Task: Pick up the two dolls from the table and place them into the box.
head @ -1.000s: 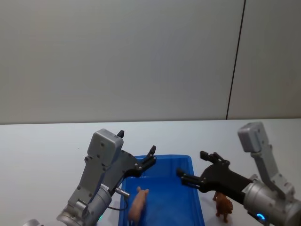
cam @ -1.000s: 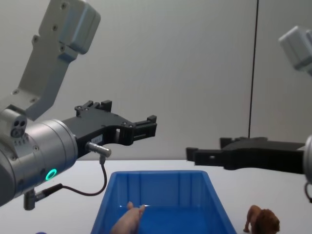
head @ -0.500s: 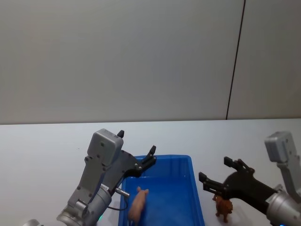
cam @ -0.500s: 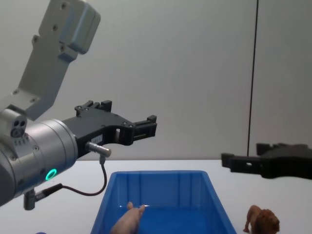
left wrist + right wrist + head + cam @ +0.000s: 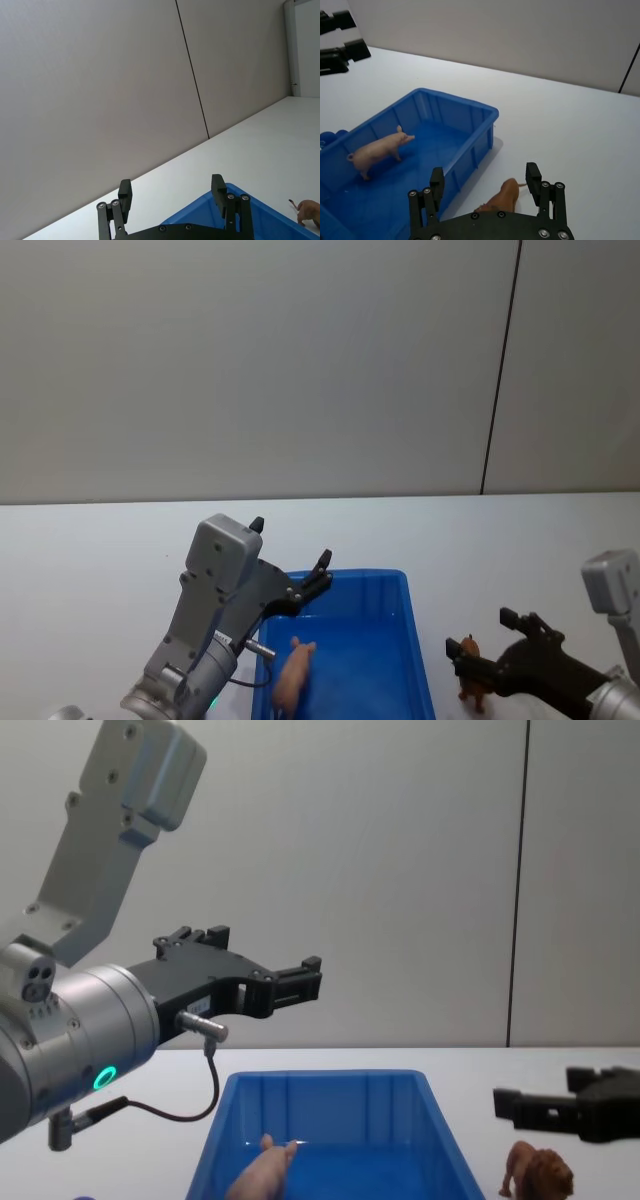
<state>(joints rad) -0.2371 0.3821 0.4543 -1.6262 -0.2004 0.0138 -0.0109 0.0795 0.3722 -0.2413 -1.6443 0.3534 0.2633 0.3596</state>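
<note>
the white bench (image 5: 100,550) lies open on every side of the one blue box (image 5: 385,582). my left claw (image 5: 171,187), spread, hangs over the box's far left corner, unmoved. my right claw (image 5: 485,175), spread, has dropped from the box's right rim to just above the lion (image 5: 538,1172), which stands on the bench right of the box. two dolls: the pig (image 5: 294,675) stands inside the box.

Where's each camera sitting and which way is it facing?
Head: up high, facing forward and down at the box, pig inside, lion on the table beside it; left gripper and right gripper show.
Chest: lower, facing across the table; left arm looms large.
Left wrist: behind open jaws, facing the wall.
Right wrist: behind open jaws, looking down on the lion.
Shared: head and right wrist both see the pig.
</note>
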